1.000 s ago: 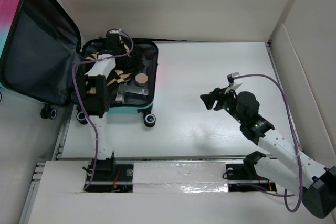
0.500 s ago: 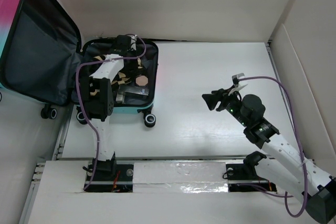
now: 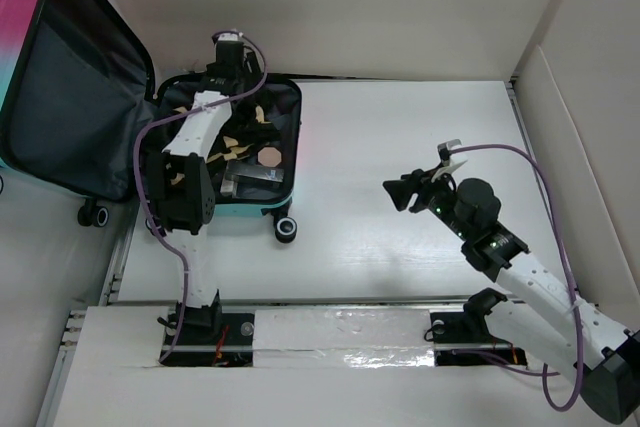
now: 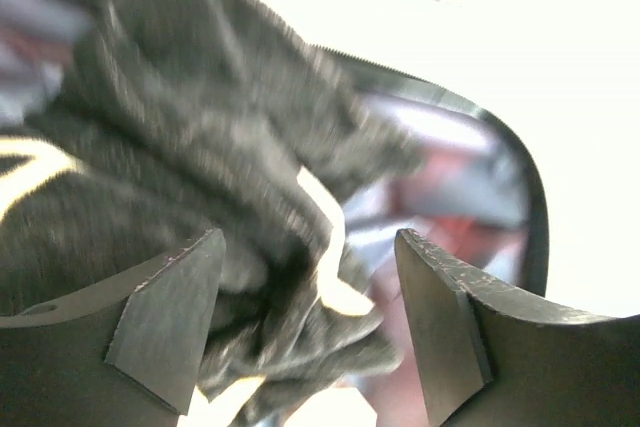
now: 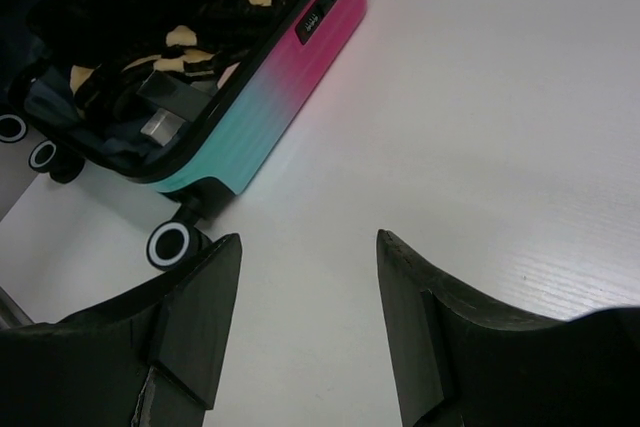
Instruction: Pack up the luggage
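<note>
The luggage [image 3: 247,210] lies open at the left of the table, its pink-to-teal lid [image 3: 75,97] standing up with the dark lining facing the case. Inside lies a black cloth with cream markings [image 3: 245,123]. My left gripper [image 3: 222,80] hangs over the far end of the case. In the left wrist view it [image 4: 308,239] is open, with the blurred cloth [image 4: 200,147] just below and between the jaws and the case's dark rim [image 4: 530,207] to the right. My right gripper [image 3: 400,190] is open over bare table, empty [image 5: 308,237].
A round tan object [image 3: 268,155] and a grey box [image 3: 250,179] also lie in the case. Its wheels [image 3: 286,229] stick out at the near side and show in the right wrist view [image 5: 168,244]. White walls enclose the table at the back and right.
The left gripper has gone from shut to open, letting go of the cloth, and has shifted toward the far rim of the case. The right arm has barely moved.
</note>
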You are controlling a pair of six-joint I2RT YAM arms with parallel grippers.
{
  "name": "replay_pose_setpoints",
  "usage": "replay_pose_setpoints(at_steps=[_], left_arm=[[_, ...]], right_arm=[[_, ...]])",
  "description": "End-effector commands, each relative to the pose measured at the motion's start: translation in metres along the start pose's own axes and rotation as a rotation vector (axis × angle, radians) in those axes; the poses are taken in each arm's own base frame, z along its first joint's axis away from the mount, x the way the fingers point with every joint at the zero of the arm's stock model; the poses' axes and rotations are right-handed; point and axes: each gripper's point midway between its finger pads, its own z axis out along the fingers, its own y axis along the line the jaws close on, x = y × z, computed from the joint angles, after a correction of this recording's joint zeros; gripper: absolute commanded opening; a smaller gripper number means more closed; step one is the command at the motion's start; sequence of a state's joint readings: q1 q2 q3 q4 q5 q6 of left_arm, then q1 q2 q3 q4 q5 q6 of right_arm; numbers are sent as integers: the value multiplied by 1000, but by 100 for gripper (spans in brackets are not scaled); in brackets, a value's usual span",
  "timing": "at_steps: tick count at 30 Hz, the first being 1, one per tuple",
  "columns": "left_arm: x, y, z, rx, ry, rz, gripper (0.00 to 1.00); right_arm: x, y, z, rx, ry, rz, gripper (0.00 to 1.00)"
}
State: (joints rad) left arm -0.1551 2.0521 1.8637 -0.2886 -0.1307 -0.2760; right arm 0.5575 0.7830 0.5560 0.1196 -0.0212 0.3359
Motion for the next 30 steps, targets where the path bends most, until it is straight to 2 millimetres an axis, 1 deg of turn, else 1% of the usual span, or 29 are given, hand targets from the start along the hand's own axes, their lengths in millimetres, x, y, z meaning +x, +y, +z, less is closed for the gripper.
replay_pose_setpoints(at_steps=[1, 2, 3, 6, 7, 9, 10, 11, 12, 13, 14, 15, 16, 17, 18, 19, 20, 21, 22, 23, 24, 25, 26, 27, 28, 29, 30], left_arm=[[-35, -12, 5, 22, -92, -65, 65], [-23, -11, 19, 15, -65, -61, 65], [-25, -13, 24, 17, -69, -61, 64], [-17, -15, 40, 26, -64, -61, 63], [-22, -21, 42, 58, -86, -65, 64], [-25, -27, 45, 86, -103, -72, 64], [-31, -32, 46, 111, -124, -82, 65], [-32, -34, 48, 119, -131, -84, 65], [-36, -42, 48, 133, -144, -85, 65], [-40, -42, 48, 133, -157, -87, 65], [-35, -42, 56, 126, -149, -84, 65], [-43, -43, 56, 127, -164, -85, 65], [-43, -41, 59, 110, -163, -86, 64], [-36, -39, 68, 97, -148, -77, 63], [-43, -40, 69, 96, -162, -77, 63], [-39, -37, 72, 78, -146, -70, 58], [-30, -35, 81, 68, -127, -62, 55], [-26, -34, 83, 65, -119, -59, 51], [-22, -34, 86, 65, -109, -55, 42], [-17, -32, 88, 62, -102, -52, 38], [-4, -29, 92, 54, -78, -45, 35], [-2, -28, 93, 53, -75, -43, 29], [2, -26, 93, 49, -68, -39, 27], [11, -23, 95, 41, -49, -32, 24], [14, -21, 95, 36, -47, -25, 19], [12, -21, 92, 35, -51, -24, 18], [20, -18, 93, 29, -37, -20, 16]], right_arm=[[-11, 3, 3, -2, -37, -13, 62], [-11, 2, 3, -1, -36, -15, 62], [-11, 2, 3, -1, -36, -16, 62], [-13, -2, 4, 23, -49, -19, 62], [-11, -2, 5, 20, -45, -19, 62], [-11, 0, 6, 9, -44, -25, 62], [-11, 3, 6, 0, -42, -28, 62], [-9, 2, 7, 1, -39, -31, 62], [-8, 2, 8, 2, -37, -31, 62], [-7, 1, 9, 4, -31, -32, 62], [-5, 6, 10, -25, -20, -34, 62], [-4, 6, 11, -26, -14, -36, 62], [-3, 6, 11, -28, -11, -37, 62], [-3, 6, 12, -26, -10, -40, 62], [-2, 5, 12, -24, -9, -40, 62], [-1, 4, 13, -21, -9, -40, 62], [-1, 5, 13, -22, -7, -39, 62], [-2, 4, 13, -20, -6, -39, 62], [-2, 5, 13, -20, -6, -40, 62], [-1, 3, 12, -13, -2, -43, 62], [-3, 1, 12, -2, -11, -41, 62], [-3, 2, 12, -3, -14, -38, 62], [-2, 1, 12, -2, -11, -35, 62], [-4, -3, 12, 22, -20, -34, 62], [-5, -2, 11, 21, -21, -34, 62], [-6, -2, 11, 22, -23, -35, 62], [-6, -4, 10, 30, -22, -35, 62]])
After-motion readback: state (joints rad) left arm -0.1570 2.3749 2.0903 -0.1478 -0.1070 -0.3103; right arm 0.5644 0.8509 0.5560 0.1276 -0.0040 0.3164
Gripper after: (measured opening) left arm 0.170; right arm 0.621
